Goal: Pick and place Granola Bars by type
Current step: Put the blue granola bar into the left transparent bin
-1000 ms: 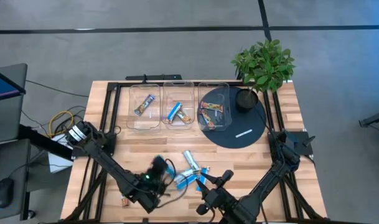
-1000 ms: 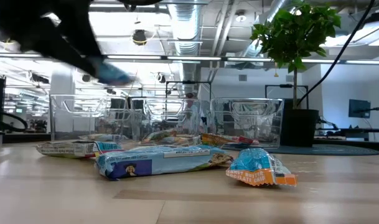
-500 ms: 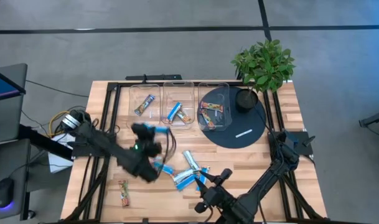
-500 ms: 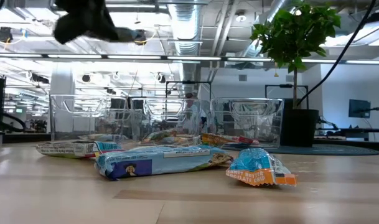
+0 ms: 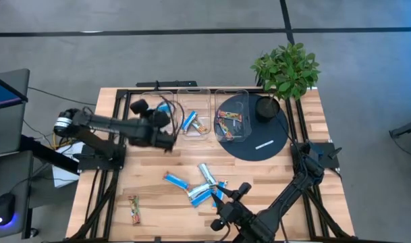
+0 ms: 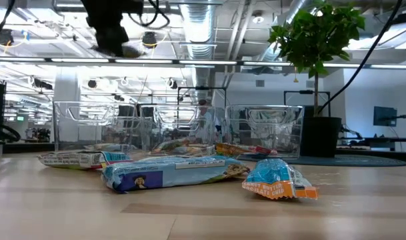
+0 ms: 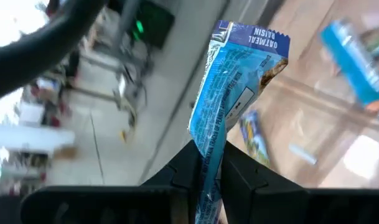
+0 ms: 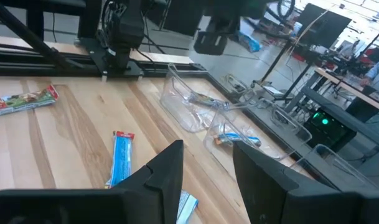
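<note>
Granola Bars (image 5: 204, 183) in crinkled blue wrappers lie loose on the wooden table (image 5: 151, 196) near its front edge, bare planks around them. One flat blue bar (image 7: 233, 93) is pinched upright in the left claw (image 7: 208, 163), raised over the clear plastic bins (image 5: 156, 116) at the back. The right claw (image 8: 205, 158) waits at the front edge, fingers spread and empty.

Overhead down; low level; wrists forward; shared table (image 5: 151, 169).
</note>
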